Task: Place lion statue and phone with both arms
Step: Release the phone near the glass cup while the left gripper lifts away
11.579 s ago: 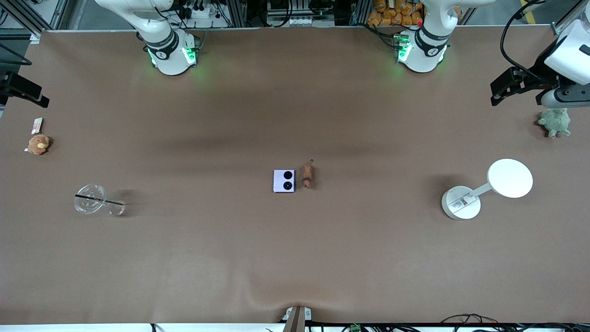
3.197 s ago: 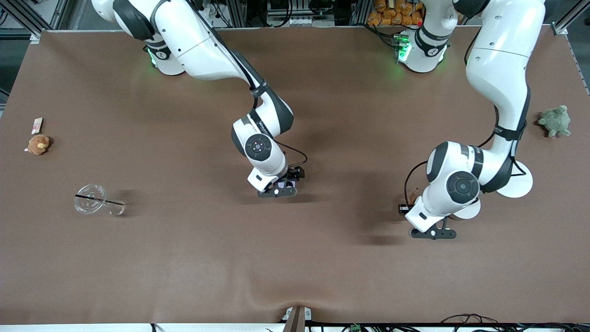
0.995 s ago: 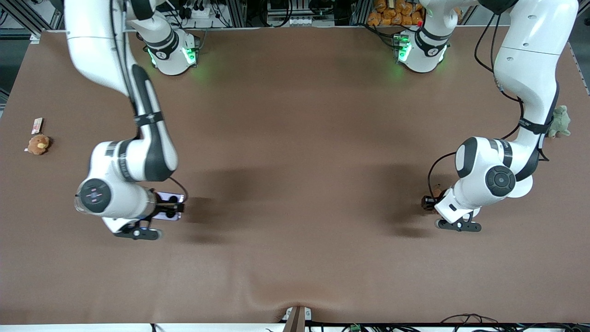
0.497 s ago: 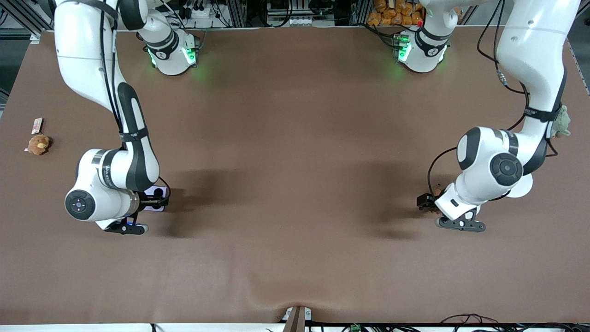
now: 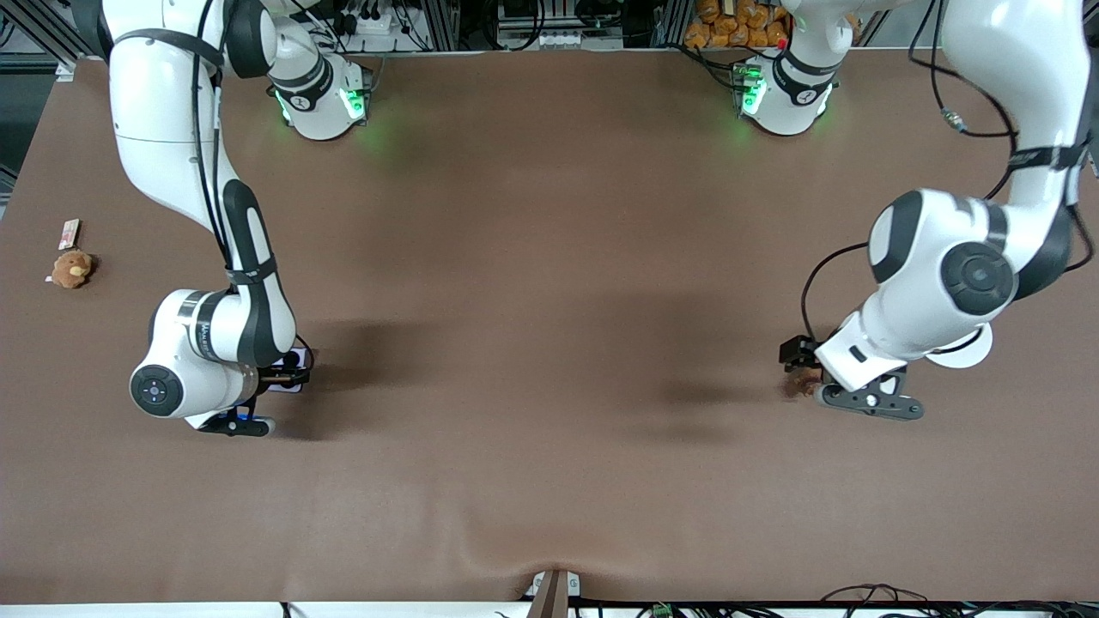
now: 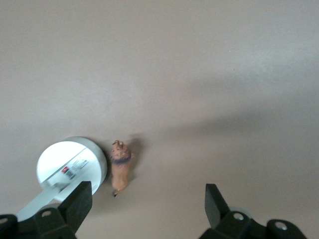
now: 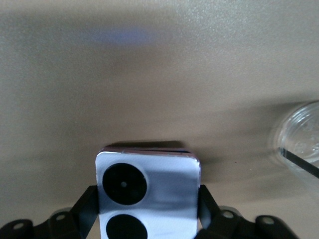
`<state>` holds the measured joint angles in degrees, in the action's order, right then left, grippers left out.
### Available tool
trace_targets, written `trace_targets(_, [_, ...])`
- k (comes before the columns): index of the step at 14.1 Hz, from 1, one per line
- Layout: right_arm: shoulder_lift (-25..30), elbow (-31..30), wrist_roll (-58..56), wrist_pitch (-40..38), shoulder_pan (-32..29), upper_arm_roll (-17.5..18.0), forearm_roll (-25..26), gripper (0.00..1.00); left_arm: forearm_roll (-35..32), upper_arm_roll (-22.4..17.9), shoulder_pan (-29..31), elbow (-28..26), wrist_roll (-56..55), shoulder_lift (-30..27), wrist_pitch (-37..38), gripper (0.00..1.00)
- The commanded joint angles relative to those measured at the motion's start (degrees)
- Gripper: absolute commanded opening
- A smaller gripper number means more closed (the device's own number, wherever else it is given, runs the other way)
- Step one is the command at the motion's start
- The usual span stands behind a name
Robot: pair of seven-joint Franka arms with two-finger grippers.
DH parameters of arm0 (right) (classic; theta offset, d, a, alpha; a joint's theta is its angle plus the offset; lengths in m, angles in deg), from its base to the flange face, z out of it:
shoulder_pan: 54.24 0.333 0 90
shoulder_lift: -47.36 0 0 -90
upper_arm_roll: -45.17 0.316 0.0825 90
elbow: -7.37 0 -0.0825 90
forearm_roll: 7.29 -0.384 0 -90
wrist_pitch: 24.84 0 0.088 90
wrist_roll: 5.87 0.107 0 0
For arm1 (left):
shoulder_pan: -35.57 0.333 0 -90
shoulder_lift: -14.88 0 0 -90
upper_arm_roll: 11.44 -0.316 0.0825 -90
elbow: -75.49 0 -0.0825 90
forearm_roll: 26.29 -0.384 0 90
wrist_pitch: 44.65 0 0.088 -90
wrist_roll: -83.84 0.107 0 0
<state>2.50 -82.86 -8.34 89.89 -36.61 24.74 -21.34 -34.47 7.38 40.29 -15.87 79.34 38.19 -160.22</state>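
Observation:
The lion statue [image 6: 121,167] lies on the table beside the white lamp's round base [image 6: 75,167]; in the front view it is a small brown shape [image 5: 803,384]. My left gripper [image 6: 147,209] is open and empty, up in the air over the lion [image 5: 803,365]. My right gripper [image 7: 147,206] is shut on the lilac phone [image 7: 147,184], camera circles facing up, low over the table near a clear cup [image 7: 299,144]. In the front view the phone [image 5: 290,383] peeks out by the right gripper [image 5: 283,376].
The lamp's white disc [image 5: 968,350] shows partly under the left arm. A brown plush [image 5: 71,269] and a small card [image 5: 69,232] lie near the right arm's end of the table. The cup is hidden under the right arm in the front view.
The left gripper has let go of the lion beside the lamp base and risen. The right gripper has hardly moved in the last half second, still holding the phone.

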Motion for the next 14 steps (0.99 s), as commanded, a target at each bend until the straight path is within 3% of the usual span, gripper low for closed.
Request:
trace_targets(1, [0.5, 0.2, -0.8, -0.2, -1.0, 0.9, -0.5, 1.00, 0.2, 0.8, 0.7, 7.2, -0.2, -0.2, 8.6, 1.00])
trace_targets(3, [1.1, 0.6, -0.7, -0.6, -0.4, 0.8, -0.5, 1.00, 0.3, 0.8, 0.7, 10.7, -0.4, -1.3, 13.2, 1.00])
trace_targets(8, [6.3, 6.6, -0.8, -3.0, -0.4, 0.6, 0.2, 1.00, 2.1, 0.1, 1.1, 10.8, -0.4, -8.2, 18.4, 1.00])
trace_targets(14, [18.5, 7.9, -0.7, -6.1, -0.1, 0.6, 0.4, 1.00, 4.4, -0.3, 3.8, 10.3, 0.5, -15.3, 21.7, 1.00])
